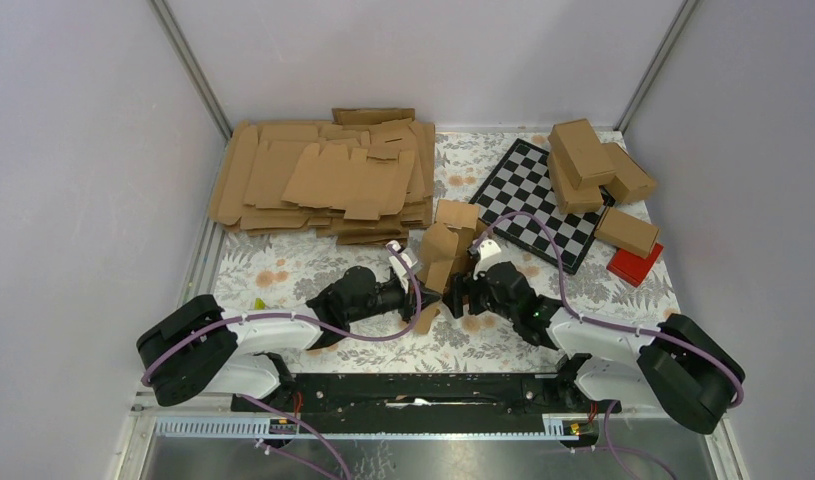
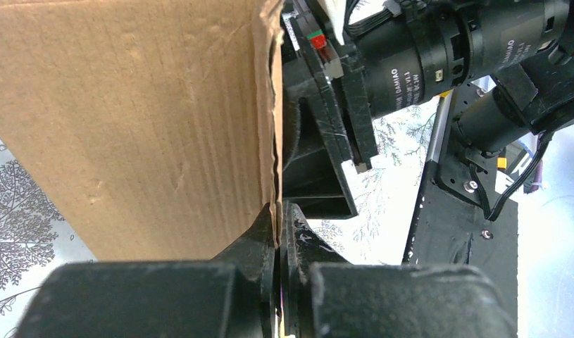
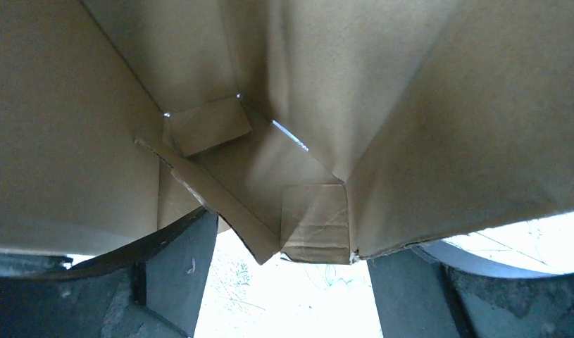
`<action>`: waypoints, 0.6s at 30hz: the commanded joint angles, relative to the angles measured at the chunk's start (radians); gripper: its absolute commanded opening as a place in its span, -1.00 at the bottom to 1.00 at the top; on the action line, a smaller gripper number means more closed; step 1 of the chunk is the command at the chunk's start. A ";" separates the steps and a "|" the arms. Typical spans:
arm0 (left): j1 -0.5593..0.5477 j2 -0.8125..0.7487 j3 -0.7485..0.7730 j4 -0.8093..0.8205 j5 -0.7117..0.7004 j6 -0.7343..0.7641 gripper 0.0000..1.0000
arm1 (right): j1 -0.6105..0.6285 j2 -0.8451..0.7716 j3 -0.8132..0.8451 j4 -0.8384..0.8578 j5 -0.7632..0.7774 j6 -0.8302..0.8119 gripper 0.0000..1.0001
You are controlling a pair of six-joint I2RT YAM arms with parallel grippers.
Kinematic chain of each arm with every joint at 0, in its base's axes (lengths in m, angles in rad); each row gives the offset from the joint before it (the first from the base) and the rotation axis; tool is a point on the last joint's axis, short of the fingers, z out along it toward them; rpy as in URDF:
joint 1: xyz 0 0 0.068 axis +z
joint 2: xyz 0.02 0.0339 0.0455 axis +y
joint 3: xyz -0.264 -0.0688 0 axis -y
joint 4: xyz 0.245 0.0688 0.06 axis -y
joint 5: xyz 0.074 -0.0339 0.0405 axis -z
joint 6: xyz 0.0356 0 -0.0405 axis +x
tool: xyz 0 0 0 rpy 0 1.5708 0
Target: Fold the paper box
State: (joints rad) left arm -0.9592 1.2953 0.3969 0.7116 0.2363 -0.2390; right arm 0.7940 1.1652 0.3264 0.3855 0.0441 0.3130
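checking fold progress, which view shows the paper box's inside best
Right wrist: it looks into the paper box, inner flaps visible. Left wrist shows one outer wall; top external shows it small, from outside.

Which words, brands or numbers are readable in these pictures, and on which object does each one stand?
"DAMIAO": white label on a black motor of the right arm, left wrist view.
Smaller print on that label, and the label on the next motor: too small to read.
The paper box shows no print.
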 commanded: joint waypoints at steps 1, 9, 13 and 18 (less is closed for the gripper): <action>0.001 0.006 -0.011 0.048 0.045 -0.021 -1.00 | 0.008 0.032 0.064 0.048 0.017 0.054 0.57; 0.001 0.016 -0.010 0.069 0.065 -0.047 -1.00 | 0.007 0.015 0.066 0.019 0.042 0.093 0.45; 0.001 0.018 -0.016 0.094 0.080 -0.072 -1.00 | 0.008 0.031 0.066 -0.006 0.062 0.144 0.43; 0.003 0.003 -0.019 0.097 0.081 -0.093 -1.00 | 0.008 0.019 0.052 -0.004 0.073 0.175 0.54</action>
State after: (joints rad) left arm -0.9588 1.3056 0.3878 0.7540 0.2798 -0.2943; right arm 0.7940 1.1954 0.3470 0.3771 0.0719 0.4431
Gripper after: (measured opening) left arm 0.014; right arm 0.738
